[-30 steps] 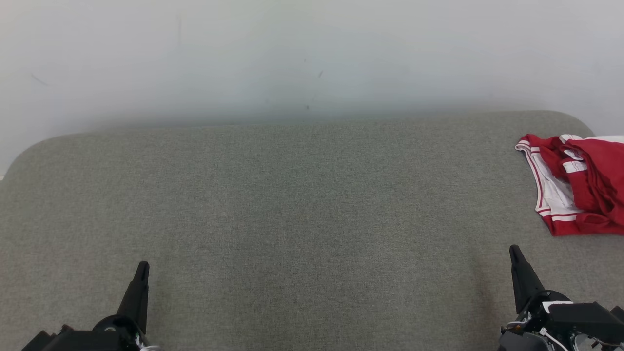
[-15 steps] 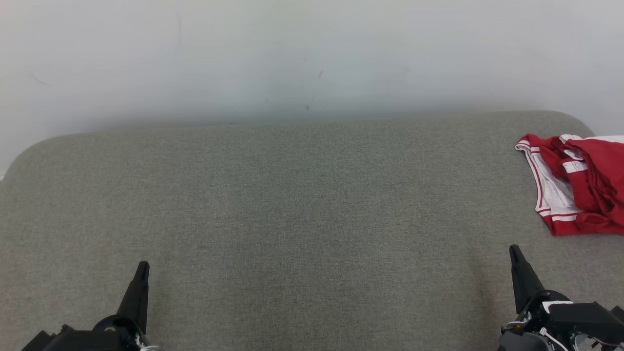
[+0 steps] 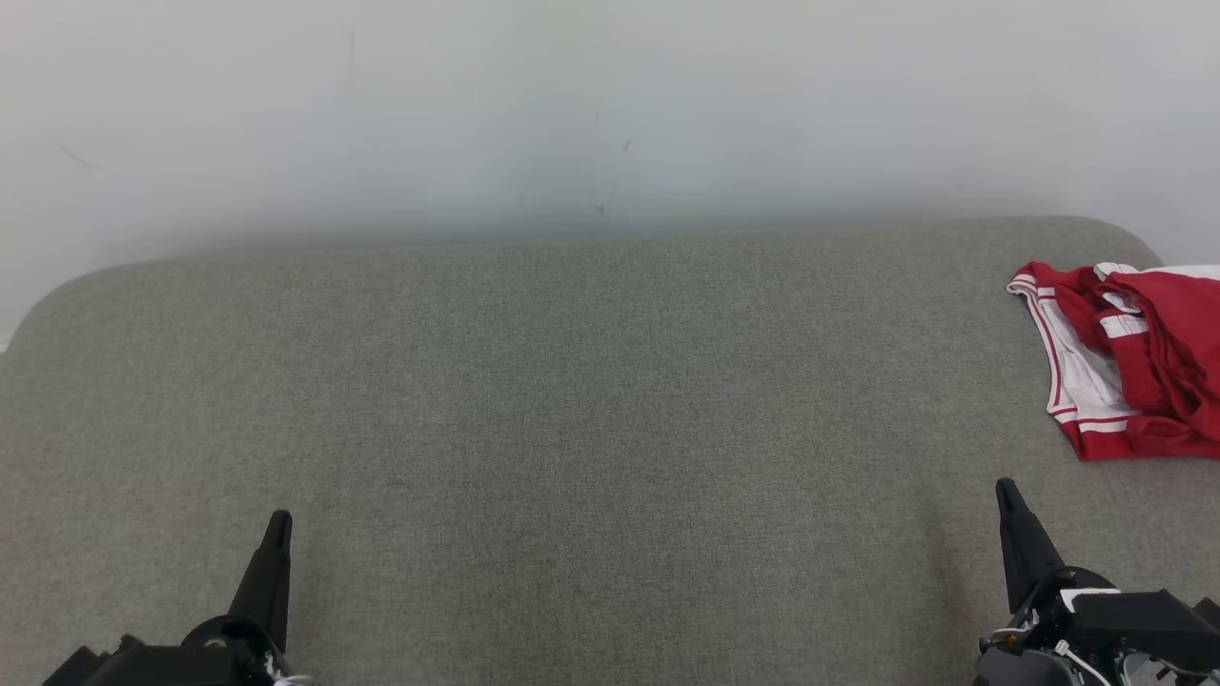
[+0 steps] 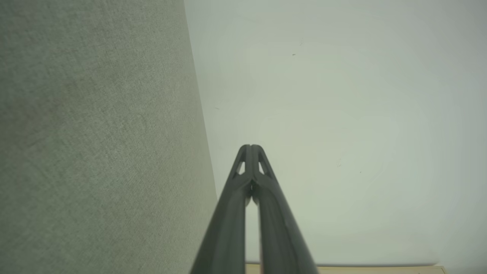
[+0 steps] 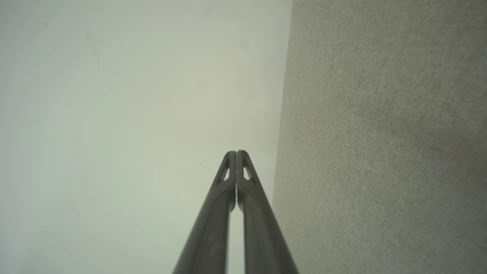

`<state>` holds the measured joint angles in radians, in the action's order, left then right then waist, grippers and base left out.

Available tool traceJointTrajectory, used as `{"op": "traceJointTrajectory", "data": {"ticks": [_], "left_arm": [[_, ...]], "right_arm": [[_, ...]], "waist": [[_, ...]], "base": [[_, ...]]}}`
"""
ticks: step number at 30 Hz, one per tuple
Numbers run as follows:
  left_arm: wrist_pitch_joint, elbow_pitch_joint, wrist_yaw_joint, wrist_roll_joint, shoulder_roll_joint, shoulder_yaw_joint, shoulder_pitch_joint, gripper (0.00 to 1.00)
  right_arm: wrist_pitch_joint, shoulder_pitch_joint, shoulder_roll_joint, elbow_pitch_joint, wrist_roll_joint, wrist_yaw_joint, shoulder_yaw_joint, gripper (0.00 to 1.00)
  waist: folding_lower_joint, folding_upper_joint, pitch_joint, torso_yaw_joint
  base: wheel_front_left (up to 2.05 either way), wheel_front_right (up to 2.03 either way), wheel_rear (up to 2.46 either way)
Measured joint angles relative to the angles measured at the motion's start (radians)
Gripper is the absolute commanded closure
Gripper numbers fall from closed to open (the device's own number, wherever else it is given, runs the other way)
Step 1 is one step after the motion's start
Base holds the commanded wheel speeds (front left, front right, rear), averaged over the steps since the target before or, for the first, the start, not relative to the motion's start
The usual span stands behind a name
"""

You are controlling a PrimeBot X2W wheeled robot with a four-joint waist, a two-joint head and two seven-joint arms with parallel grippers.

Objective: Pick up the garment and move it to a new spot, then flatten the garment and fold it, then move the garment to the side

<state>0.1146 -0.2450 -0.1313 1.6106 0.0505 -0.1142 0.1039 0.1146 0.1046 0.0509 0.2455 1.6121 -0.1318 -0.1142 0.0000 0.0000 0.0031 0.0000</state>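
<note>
You face a broad grey-green fabric-covered counter (image 3: 591,400) with rounded far corners, set against a plain white wall (image 3: 572,95). Your crumpled red garment with white bands and stripes (image 3: 1134,362) lies at the counter's far right, and the frame edge cuts it off, so you cannot see its full extent. It rests beyond and to the right of your right gripper (image 3: 1004,488), apart from it, and well apart from your left gripper (image 3: 278,522); both pairs of long dark fingers (image 4: 232,220) are pressed together on nothing, pointing toward the wall.
</note>
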Motion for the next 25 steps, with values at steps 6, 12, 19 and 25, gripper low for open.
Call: {"op": "traceJointTrajectory", "data": {"ticks": [6,12,19,25], "left_arm": [[0.0,0.0,0.0,0.0,0.0,0.0,0.0,1.0],[0.0,0.0,0.0,0.0,0.0,0.0,0.0,1.0],[0.0,0.0,0.0,0.0,0.0,0.0,0.0,1.0],[0.0,0.0,0.0,0.0,0.0,0.0,0.0,1.0]], "right_arm": [[0.0,0.0,0.0,0.0,0.0,0.0,0.0,1.0],[0.0,0.0,0.0,0.0,0.0,0.0,0.0,1.0],[0.0,0.0,0.0,0.0,0.0,0.0,0.0,1.0],[0.0,0.0,0.0,0.0,0.0,0.0,0.0,1.0]], "waist": [[0.0,0.0,0.0,0.0],[0.0,0.0,0.0,0.0],[0.0,0.0,0.0,0.0],[0.0,0.0,0.0,0.0]], "base": [[0.0,0.0,0.0],[0.0,0.0,0.0],[0.0,0.0,0.0],[0.0,0.0,0.0]]}}
